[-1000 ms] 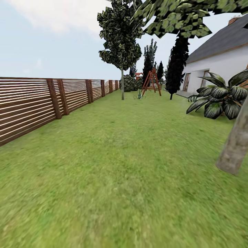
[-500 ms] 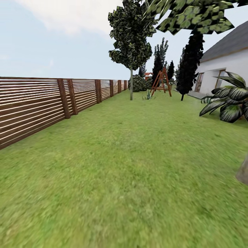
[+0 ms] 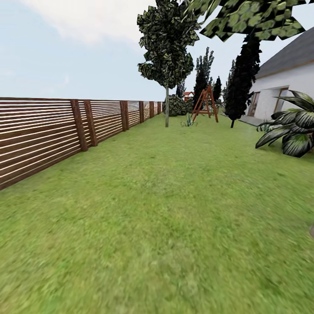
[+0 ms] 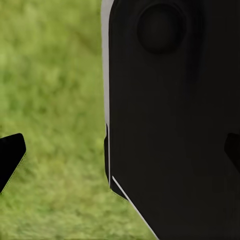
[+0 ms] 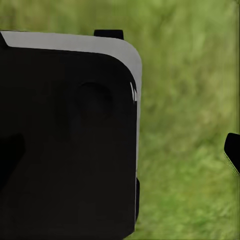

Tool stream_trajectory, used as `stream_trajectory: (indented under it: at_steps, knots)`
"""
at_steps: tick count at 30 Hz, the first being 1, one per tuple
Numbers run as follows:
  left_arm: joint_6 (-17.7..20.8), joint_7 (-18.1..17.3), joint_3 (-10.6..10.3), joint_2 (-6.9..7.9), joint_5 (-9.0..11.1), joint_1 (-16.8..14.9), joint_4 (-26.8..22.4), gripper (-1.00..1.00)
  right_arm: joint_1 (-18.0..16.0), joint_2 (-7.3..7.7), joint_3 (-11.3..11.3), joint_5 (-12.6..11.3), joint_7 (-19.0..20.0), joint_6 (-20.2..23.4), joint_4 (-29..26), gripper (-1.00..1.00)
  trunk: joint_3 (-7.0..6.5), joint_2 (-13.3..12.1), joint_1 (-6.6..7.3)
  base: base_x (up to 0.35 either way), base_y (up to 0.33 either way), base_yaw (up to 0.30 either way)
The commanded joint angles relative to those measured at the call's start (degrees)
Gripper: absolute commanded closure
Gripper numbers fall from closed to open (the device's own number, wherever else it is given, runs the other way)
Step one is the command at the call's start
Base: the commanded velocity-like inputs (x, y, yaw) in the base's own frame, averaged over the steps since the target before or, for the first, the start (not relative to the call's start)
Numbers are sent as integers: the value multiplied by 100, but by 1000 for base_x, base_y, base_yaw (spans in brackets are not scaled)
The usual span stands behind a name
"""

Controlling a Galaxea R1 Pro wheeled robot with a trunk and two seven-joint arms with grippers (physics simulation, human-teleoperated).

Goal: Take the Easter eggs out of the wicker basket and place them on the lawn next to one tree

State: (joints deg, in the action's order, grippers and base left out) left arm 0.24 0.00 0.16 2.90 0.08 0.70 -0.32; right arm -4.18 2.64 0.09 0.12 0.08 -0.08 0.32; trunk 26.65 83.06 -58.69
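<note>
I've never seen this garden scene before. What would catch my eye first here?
The wide green lawn runs ahead, edged along the left by a brown slatted fence. A slender-trunked tree stands far down the grass, with a red-brown swing frame beyond it and a white house at the right.
</note>
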Motion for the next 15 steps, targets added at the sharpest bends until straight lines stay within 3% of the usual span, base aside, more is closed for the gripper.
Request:
stream_trajectory:
  at_steps: [1,15]
  knots:
    - [3,0,1,0,1,0,-3,-100,-3,3,0,0,1,-1,3,-100,4,2,-3,330,0,0]
    - [3,0,1,1,1,0,-3,-100,-3,0,9,5,1,-1,3,-100,4,2,-3,330,0,0]
